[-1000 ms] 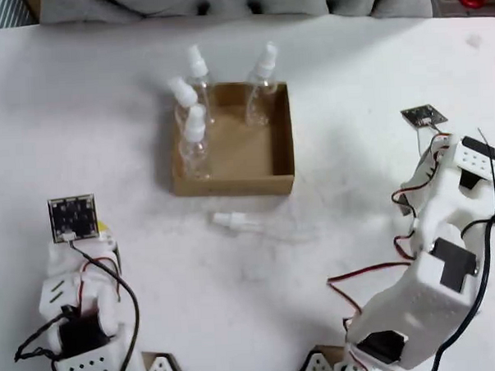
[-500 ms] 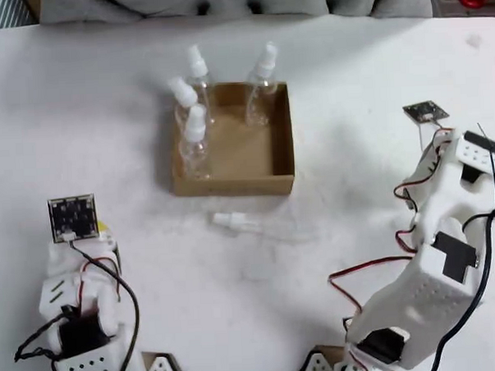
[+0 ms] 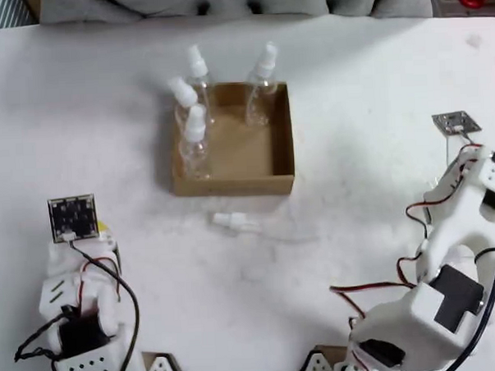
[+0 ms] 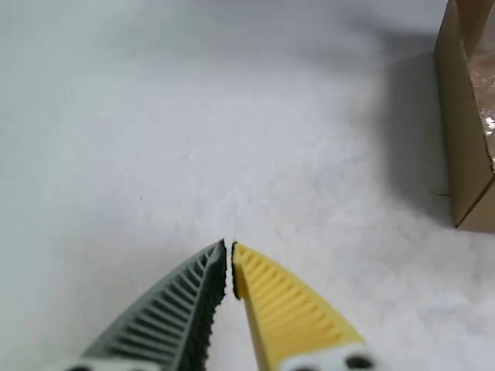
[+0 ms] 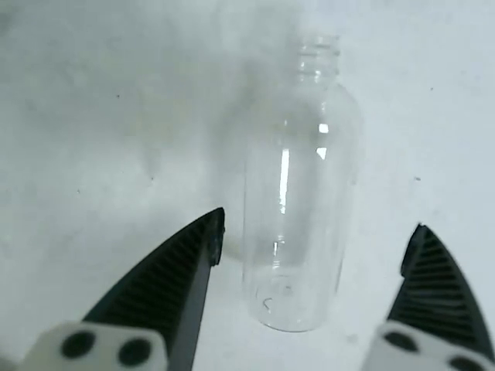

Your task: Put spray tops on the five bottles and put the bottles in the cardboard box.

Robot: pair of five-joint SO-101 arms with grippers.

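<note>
Several clear bottles with white spray tops [image 3: 194, 132] stand upright in the open cardboard box [image 3: 280, 151] at the table's middle. Its corner [image 4: 470, 147] also appears in the left wrist view. A loose spray top [image 3: 235, 222] lies on the table just in front of the box. A clear bottle [image 5: 302, 201] with a bare neck lies on the table, its base between the spread fingers of my right gripper [image 5: 318, 220], which is open and not touching it. My left gripper [image 4: 229, 247] is shut on nothing, low over bare table at the front left.
The right arm [image 3: 451, 234] stands at the table's right front, the left arm [image 3: 75, 283] at the left front. The tabletop [image 3: 105, 118] is white. A grey padded seat back [image 3: 223, 2] runs along the far edge.
The right arm has swung toward the table's right edge, away from the box. The left arm, the box and the loose spray top have stayed put.
</note>
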